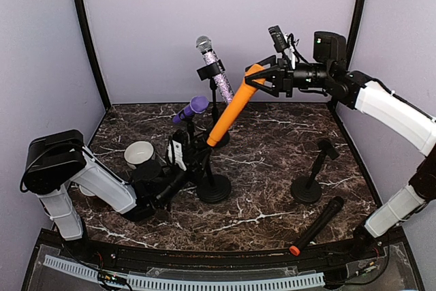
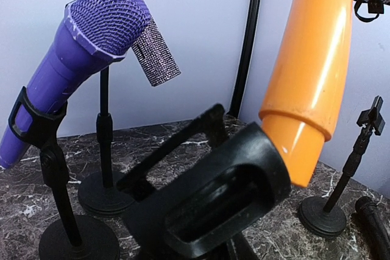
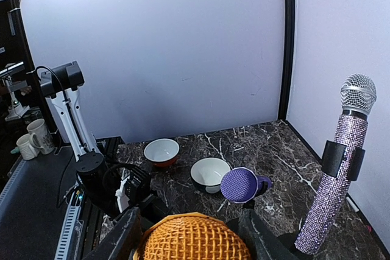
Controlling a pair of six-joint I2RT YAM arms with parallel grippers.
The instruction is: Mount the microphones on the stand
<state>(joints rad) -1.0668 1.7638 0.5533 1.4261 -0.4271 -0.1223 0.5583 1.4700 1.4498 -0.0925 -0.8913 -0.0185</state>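
The right claw [image 1: 264, 80] is clamped on the orange microphone [image 1: 228, 115] at its head, and the tail meets the stand clip [image 2: 213, 199]. The left claw [image 1: 187, 160] sits beside that stand, and its grip cannot be told.

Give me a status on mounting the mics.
Done: glittery lilac microphone and purple microphone sit in stand clips. In hand: the right gripper holds the orange microphone, tail at an open clip. Remaining: seat it, then mount the black microphone lying near the empty stand.

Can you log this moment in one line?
right end effector: shut on orange microphone, tail at clip | purple microphone, lilac microphone: clipped | black microphone: on table
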